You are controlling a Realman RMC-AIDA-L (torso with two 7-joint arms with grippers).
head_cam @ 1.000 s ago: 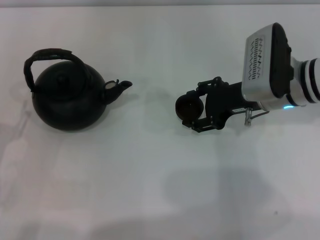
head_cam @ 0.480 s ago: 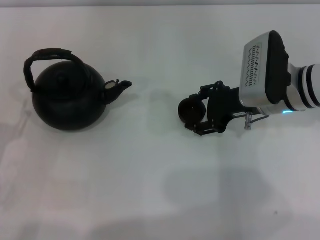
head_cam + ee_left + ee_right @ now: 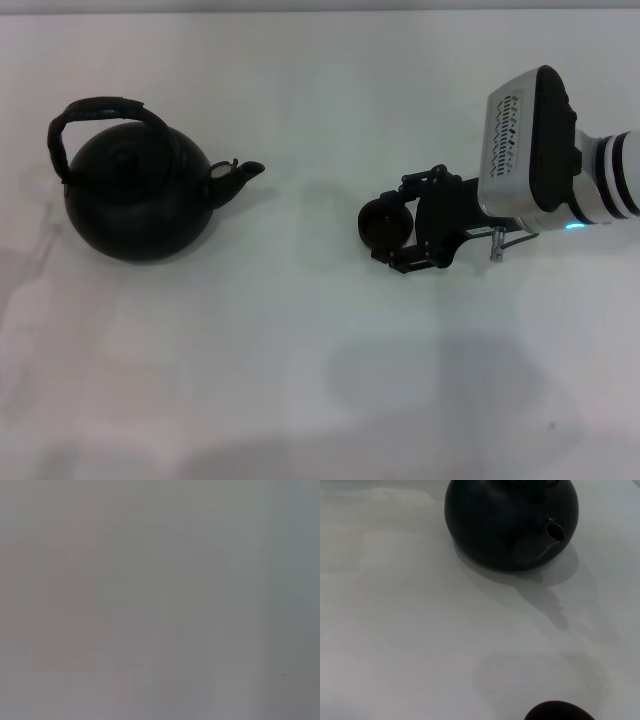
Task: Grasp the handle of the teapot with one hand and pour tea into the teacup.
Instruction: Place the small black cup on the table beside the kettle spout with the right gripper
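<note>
The black teapot [image 3: 135, 205] stands at the left of the white table, its spout [image 3: 240, 177] pointing right. Its dark hoop handle [image 3: 100, 108] arches over the lid. My right gripper [image 3: 392, 224] reaches in from the right and is shut on the small black teacup [image 3: 383, 222], well to the right of the spout. In the right wrist view the teapot [image 3: 505, 520] sits ahead and the teacup's rim [image 3: 559, 711] shows at the picture's edge. My left gripper is out of view; the left wrist view shows only blank grey.
The white table [image 3: 300, 380] stretches around both objects. My right arm's silver wrist housing [image 3: 530, 130] hangs over the table's right side.
My right gripper has drifted slightly right and toward me, and the teacup has moved with it. The teapot has not moved.
</note>
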